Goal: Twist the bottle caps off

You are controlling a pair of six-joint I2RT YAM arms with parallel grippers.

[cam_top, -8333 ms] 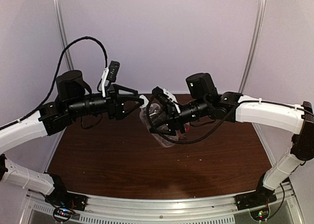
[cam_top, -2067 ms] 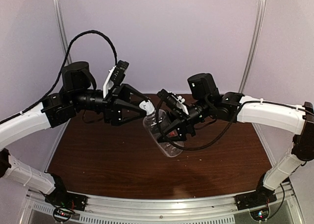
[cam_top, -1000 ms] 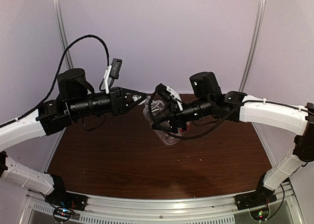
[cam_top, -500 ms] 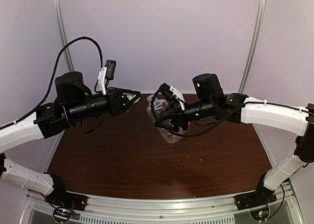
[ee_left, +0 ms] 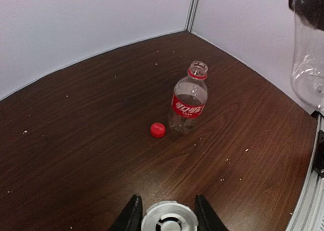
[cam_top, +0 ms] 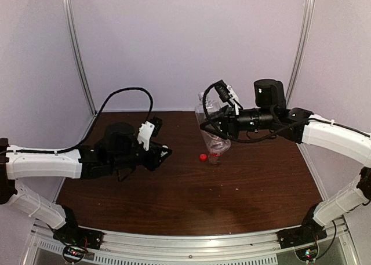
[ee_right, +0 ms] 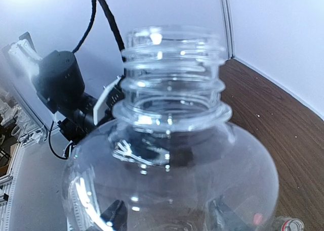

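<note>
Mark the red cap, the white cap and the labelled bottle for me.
red cap [ee_left: 158, 130], left wrist view, top face.
white cap [ee_left: 168, 221], left wrist view, round face.
labelled bottle [ee_left: 188, 109], left wrist view, red label band.

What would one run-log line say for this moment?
left gripper: shut on white cap | right gripper: holding plain bottle, uncapped | red cap: beside labelled bottle

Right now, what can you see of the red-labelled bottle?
The labelled bottle is clear plastic, apparently empty, with a red band bearing white writing and a red ring at its neck. It stands upright and uncapped on the brown table. A red cap lies close beside it. Nothing else touches it.
</note>
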